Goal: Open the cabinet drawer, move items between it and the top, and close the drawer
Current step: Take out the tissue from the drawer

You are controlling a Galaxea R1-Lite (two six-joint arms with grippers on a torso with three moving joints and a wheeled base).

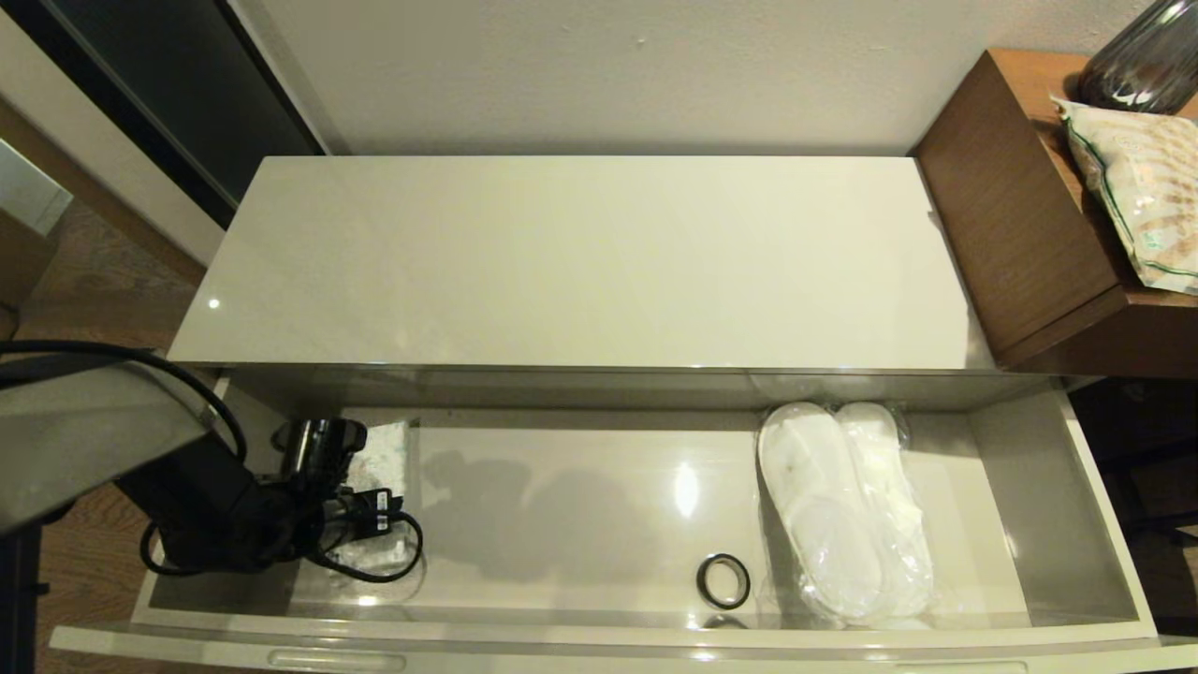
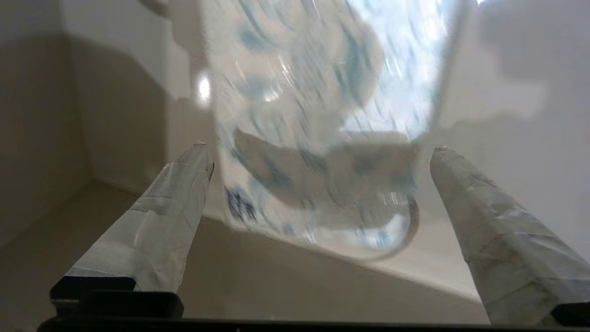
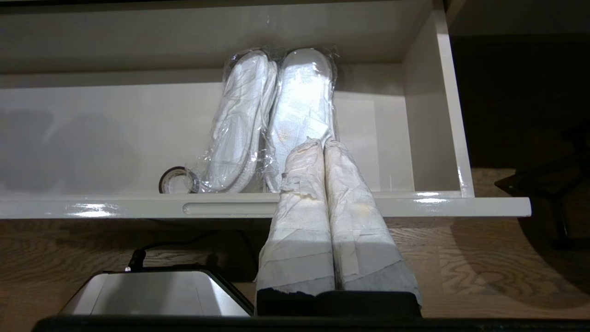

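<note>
The cabinet drawer stands pulled out below the top, which is bare. My left gripper is inside the drawer's left end, open, its fingers spread wide. The small plastic-wrapped pack with blue-green print lies under it. In the left wrist view this pack shows blurred between the fingertips, and neither pinches it. The wrapped white slippers lie at the drawer's right end. My right gripper is shut and empty, in front of the drawer's front rim, facing the slippers.
A small black ring lies on the drawer floor left of the slippers. A brown wooden box stands right of the top, with a beige snack bag and a dark glass vessel on it. Wooden floor lies before the drawer.
</note>
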